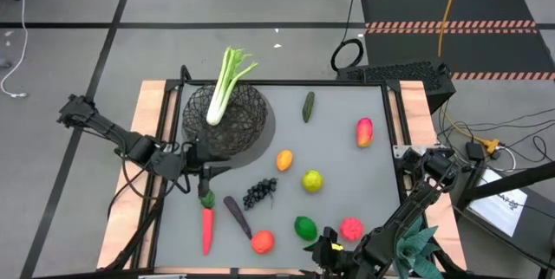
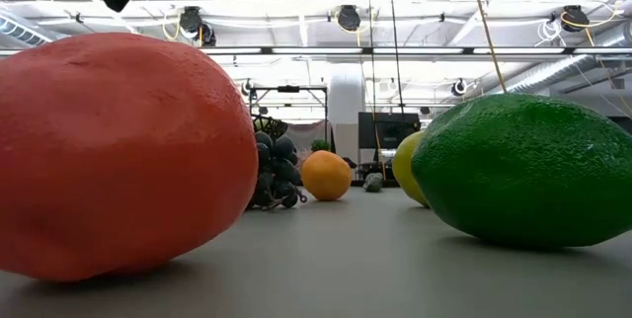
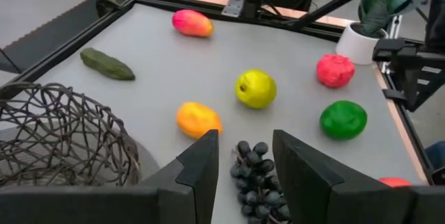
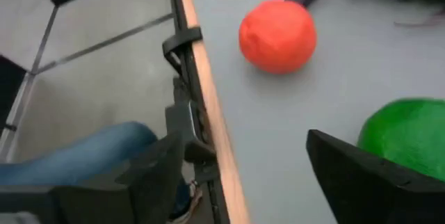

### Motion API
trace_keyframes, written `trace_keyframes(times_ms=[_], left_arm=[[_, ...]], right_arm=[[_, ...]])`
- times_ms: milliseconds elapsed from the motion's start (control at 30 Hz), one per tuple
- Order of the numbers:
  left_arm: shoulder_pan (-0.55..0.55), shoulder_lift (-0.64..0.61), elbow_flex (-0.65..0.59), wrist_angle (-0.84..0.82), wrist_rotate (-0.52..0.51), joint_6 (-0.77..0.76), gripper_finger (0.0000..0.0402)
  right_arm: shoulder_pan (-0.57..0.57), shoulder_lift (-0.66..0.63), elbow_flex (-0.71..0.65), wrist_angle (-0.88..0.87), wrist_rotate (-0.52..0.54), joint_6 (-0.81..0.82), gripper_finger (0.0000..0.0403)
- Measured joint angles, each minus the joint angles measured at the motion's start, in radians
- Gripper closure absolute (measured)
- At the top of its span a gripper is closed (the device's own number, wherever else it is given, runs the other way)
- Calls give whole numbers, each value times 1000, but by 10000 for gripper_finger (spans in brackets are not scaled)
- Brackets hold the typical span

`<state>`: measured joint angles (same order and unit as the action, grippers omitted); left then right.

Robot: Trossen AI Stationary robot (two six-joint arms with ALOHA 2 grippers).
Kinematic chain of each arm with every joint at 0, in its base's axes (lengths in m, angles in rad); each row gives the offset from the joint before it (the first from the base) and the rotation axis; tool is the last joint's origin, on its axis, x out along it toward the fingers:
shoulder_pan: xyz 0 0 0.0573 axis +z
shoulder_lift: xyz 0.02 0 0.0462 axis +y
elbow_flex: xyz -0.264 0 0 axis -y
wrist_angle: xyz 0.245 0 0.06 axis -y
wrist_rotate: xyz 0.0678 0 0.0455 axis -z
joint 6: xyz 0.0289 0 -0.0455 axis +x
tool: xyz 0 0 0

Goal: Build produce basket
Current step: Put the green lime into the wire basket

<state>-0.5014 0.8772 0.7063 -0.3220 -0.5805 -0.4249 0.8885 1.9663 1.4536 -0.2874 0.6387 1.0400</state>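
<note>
At the far left of the desk point(image 1: 347, 106), the basket point(image 1: 227, 116) stands with the leek point(image 1: 225, 87) propped in it, its leaves reaching past the far rim. Just beside the basket's near side, the left end effector point(image 1: 205, 173) hovers with fingers apart and nothing between them; the left wrist view shows the grapes point(image 3: 254, 179) lying ahead of its fingers point(image 3: 201, 168).

Remaining produce lies loose on the desk:
- cucumber point(image 1: 308, 107) and mango point(image 1: 364, 131), far side
- orange point(image 1: 284, 160) and apple point(image 1: 312, 180), centre
- grapes point(image 1: 259, 193), eggplant point(image 1: 236, 215) and carrot point(image 1: 207, 223), near left
- red fruit point(image 1: 262, 242), lime point(image 1: 305, 227) and pink fruit point(image 1: 350, 229), near edge

The right end effector point(image 1: 328, 249) sits at the near edge, close to the lime. Its fingers point(image 4: 372, 175) are spread wide and empty. A plant point(image 1: 418, 246) stands at the near right corner.
</note>
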Motion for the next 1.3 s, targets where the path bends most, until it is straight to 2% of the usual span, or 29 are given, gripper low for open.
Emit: trace_keyframes(times_ms=[133, 200, 300, 400, 633, 733, 867, 1000, 1133, 1300], left_arm=[[1, 0, 0, 3, -6, 6, 266], [1, 0, 0, 3, -6, 12, 266], [1, 0, 0, 5, -6, 26, 266], [5, 0, 0, 5, -7, 41, 266], [40, 0, 0, 31, -53, 118, 266], [63, -2, 0, 62, -59, 170, 266], [94, -2, 0, 98, -60, 237, 266], [119, -3, 0, 118, -60, 294, 266], [139, -15, 0, 119, -59, 338, 266], [161, -66, -1, 121, -58, 390, 266]], right_arm=[[0, 0, -28, -30, -2, -9, 58], [-1, 0, -35, -81, 32, -26, 43], [-3, 0, -57, -129, 115, -42, 31], [-19, 0, -84, -136, 145, -36, 28], [-69, -1, -184, -128, 140, 23, 28], [-96, -1, -227, -84, 64, 23, 29], [-137, -1, -278, -16, -37, 24, 51], [-176, -2, -290, -1, -67, 10, 99], [-210, -38, -290, 36, -146, -62, 140], [-235, -126, -290, 48, -167, -123, 145]])
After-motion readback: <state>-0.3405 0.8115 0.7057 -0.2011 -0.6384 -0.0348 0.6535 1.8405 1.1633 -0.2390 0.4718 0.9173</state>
